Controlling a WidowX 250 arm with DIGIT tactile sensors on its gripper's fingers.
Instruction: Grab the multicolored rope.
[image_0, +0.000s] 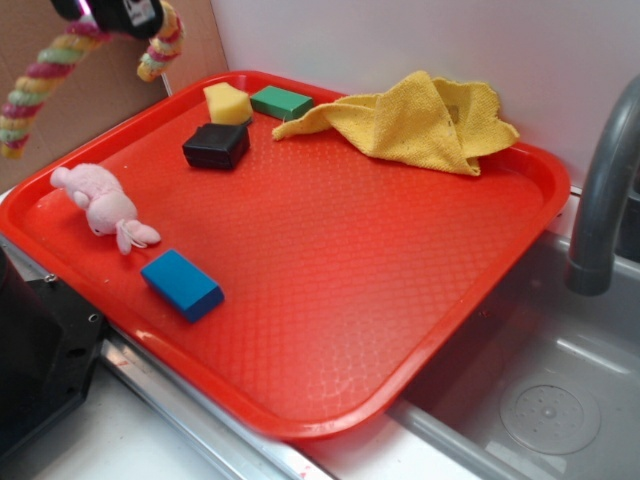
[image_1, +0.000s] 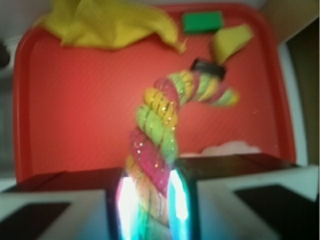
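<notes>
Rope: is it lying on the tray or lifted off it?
Lifted. The end effector is shut on the rope, whose ends hang above the tray.

One tray (image_0: 520, 200) carries most of the things. On it lie four blocks, one of each colour: blue (image_0: 181, 284), black (image_0: 216, 146), green (image_0: 281, 102) and yellow (image_0: 228, 103) (the yellow one looks like a sponge). There is one yellow cloth (image_0: 420, 120) and one pink plush (image_0: 103, 205). One rope (image_1: 157, 135) hangs above the tray, in one tool (image_1: 148, 210). Beside the tray stands one tap (image_0: 600, 190) over one sink (image_0: 540, 400).
</notes>
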